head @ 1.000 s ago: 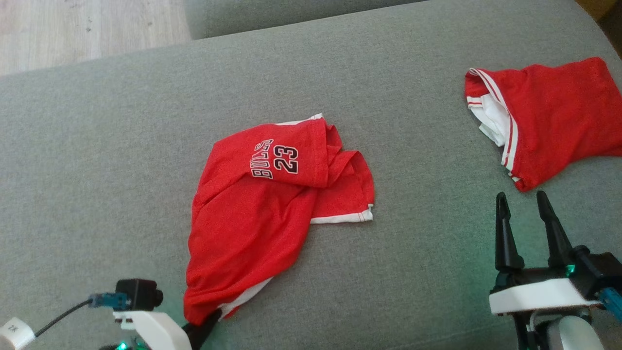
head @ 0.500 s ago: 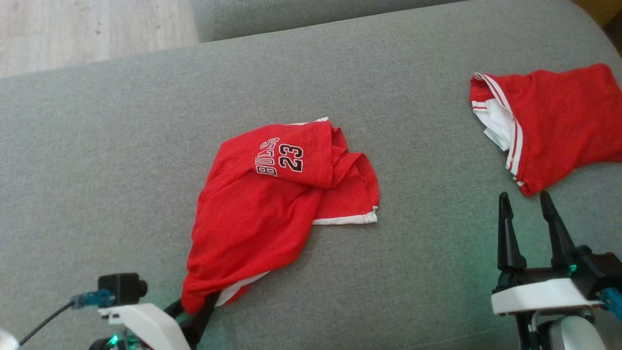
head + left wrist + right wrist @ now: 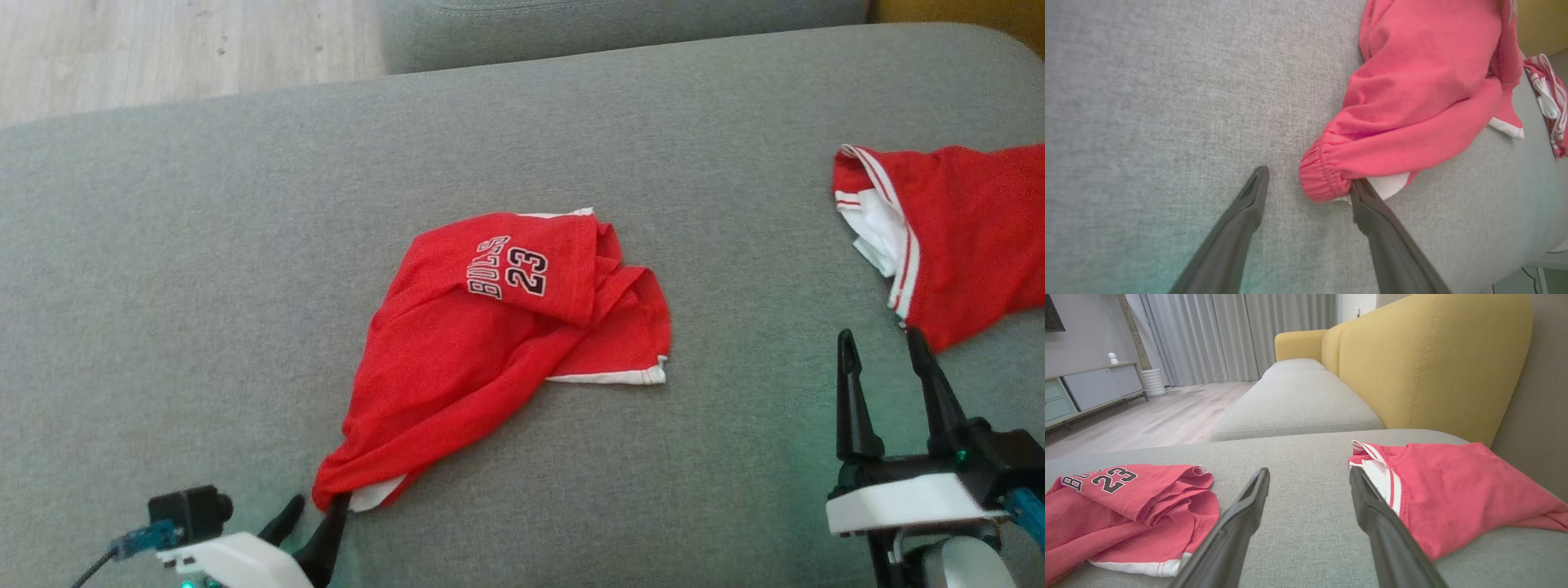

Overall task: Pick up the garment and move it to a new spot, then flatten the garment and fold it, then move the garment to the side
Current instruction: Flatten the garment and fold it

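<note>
You have a big grey sofa seat [image 3: 204, 245] in front of you, rough and woven, with round edges. The red garment [image 3: 457, 359] lies crumpled in its middle — thin, smooth cloth with white trim and a "23". Another red piece [image 3: 971, 237] at the far right is cut off by the edge. Your left claw [image 3: 320, 500] stands apart, one finger touching the garment's bunched near end. Your right claw [image 3: 879, 336] is apart too — holding nothing.

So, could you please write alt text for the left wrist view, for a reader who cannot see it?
The left hand is open over a grey cushion, and the gathered hem of a crumpled red garment lies between its dark fingertips, touching one. A second red garment shows at the far right edge.
</note>
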Controlling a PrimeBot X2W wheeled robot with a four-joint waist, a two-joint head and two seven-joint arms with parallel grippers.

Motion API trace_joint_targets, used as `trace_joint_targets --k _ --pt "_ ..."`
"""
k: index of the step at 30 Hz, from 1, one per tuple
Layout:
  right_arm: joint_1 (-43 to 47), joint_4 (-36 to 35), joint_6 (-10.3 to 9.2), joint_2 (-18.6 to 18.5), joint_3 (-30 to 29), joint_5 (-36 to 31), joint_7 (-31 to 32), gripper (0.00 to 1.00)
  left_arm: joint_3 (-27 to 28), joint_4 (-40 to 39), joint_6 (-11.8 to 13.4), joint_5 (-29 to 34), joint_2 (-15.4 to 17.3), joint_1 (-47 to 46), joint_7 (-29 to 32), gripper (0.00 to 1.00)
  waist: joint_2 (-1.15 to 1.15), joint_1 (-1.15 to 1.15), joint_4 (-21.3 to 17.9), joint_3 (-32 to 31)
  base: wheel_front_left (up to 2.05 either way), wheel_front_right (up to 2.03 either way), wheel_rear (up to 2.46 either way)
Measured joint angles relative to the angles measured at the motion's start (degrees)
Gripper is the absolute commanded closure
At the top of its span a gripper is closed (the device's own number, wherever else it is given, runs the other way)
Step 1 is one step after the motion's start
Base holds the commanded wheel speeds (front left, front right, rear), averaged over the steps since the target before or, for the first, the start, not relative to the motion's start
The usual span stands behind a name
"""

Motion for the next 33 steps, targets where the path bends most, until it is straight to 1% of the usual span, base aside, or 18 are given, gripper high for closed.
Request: trace_joint_targets --k 3,5,9,14,18,25,33 --pt "0.17 0.01 0.0 0.01 0.35 -0.11 0.0 0.0 -0.32 2.07 -0.08 0.53 -1.67 -1.66 -0.44 0.0 0.0 0.0 0.45 0.44 0.0 0.0 0.0" --pt "0.14 -0.01 0.0 0.01 0.57 -0.27 0.01 0.0 -1.02 3.7 -0.03 2.29 -2.22 -3.63 -0.7 0.0 0.0 0.0 0.53 0.9 0.0 0.0 0.0" --pt "0.14 -0.08 0.0 0.01 0.74 -0.43 0.0 0.0 -1.35 6.82 0.44 3.85 -3.6 -7.67 -0.96 0.0 0.0 0.0 0.4 1.77 0.0 0.0 0.0" --pt "0.1 0.01 0.0 0.01 0.93 -0.42 0.0 0.0 -3.59 10.36 0.45 6.97 -3.66 -12.15 0.2 0.0 0.0 0.0 -0.26 2.35 0.0 0.0 0.0" --pt "0.09 0.27 0.0 0.0 0.93 -0.41 0.0 0.0 -4.72 12.21 0.45 7.86 -3.69 -13.77 0.92 0.0 0.0 0.0 -0.69 1.82 0.0 0.0 0.0" --pt "0.27 0.53 0.0 0.0 0.7 0.0 0.0 0.0 -5.22 11.87 0.53 8.25 -3.36 -13.0 0.93 0.0 0.0 0.01 -0.72 -0.19 0.0 0.0 0.0" --pt "1.81 0.56 0.0 0.01 0.27 0.11 0.01 0.0 -5.7 5.14 3.32 8.25 -0.7 -4.95 0.21 0.0 0.0 0.0 0.76 -2.77 0.0 0.0 0.0"
